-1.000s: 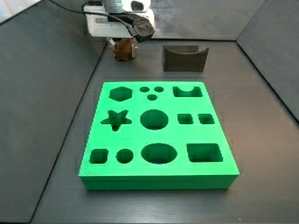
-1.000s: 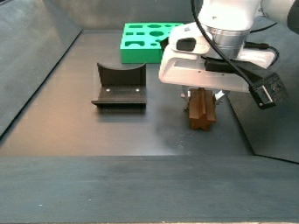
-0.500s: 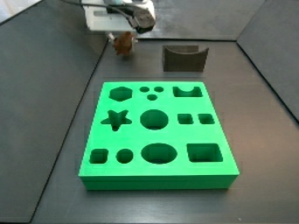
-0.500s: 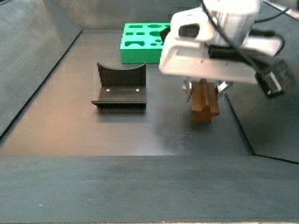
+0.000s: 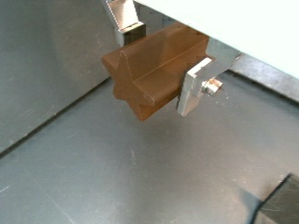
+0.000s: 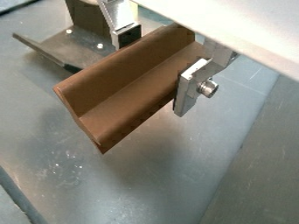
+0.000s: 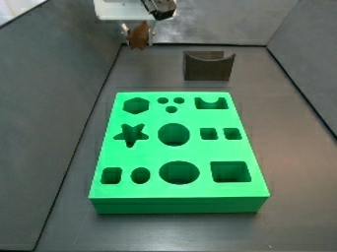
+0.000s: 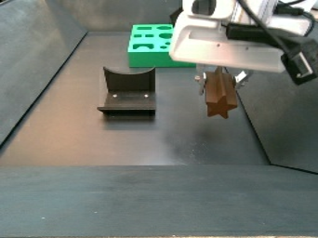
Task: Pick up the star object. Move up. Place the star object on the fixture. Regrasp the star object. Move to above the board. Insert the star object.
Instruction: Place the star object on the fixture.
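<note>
My gripper (image 8: pixel 221 82) is shut on the brown star object (image 8: pixel 220 96) and holds it in the air above the dark floor, to the right of the fixture (image 8: pixel 126 90). In both wrist views the star object (image 5: pixel 149 70) (image 6: pixel 122 87) sits clamped between the silver fingers (image 5: pixel 194 85) (image 6: pixel 194 83). In a side view the gripper (image 7: pixel 137 31) hangs a little left of the middle with the star object (image 7: pixel 137 34), left of the fixture (image 7: pixel 207 65). The green board (image 7: pixel 180 150) lies nearer the camera, with its star-shaped hole (image 7: pixel 129 135) on its left side.
The board (image 8: pixel 154 44) has several other holes of different shapes. Grey walls enclose the floor on the left, back and right. The fixture shows in a wrist view (image 6: pixel 52 44) behind the star object.
The gripper has risen with the star object, which was standing on the floor one second ago and now hangs above it.
</note>
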Tool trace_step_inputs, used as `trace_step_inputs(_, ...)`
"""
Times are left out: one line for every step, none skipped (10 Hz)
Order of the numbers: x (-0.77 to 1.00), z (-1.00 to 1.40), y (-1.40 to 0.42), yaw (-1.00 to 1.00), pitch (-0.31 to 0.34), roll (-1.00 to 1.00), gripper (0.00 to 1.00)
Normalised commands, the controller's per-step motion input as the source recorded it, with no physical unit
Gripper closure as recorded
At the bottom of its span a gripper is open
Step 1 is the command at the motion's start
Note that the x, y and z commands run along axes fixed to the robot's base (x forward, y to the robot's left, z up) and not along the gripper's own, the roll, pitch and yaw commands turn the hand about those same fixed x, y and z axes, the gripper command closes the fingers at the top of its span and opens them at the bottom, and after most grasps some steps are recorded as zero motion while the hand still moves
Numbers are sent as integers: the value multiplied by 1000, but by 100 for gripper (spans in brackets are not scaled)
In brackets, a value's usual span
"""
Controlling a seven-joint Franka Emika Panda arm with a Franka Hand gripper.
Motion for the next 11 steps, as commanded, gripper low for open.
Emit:
trace_step_inputs(-21, 1000, -4, 4, 35, -4, 100)
trace_step_inputs(-23, 1000, -2, 3, 35, 1, 100)
trace_step_inputs(-26, 1000, 0, 2, 38, 5, 100)
trace_step_inputs(-27, 1000, 2, 1, 39, 9, 100)
trace_step_inputs(-33, 1000, 5, -3, 40, 19, 100)
trace_step_inputs(-35, 1000, 7, -4, 40, 23, 100)
trace_step_inputs(-33, 858, 10, -6, 48, 30, 100)
trace_step_inputs(-28, 752, 11, -7, 52, 33, 100)
trace_step_inputs(-16, 540, 14, -8, 62, 38, 100)
trace_step_inputs(-9, 379, 17, -9, 74, 40, 100)
trace_step_inputs(1000, 33, -85, 564, 266, 197, 100)
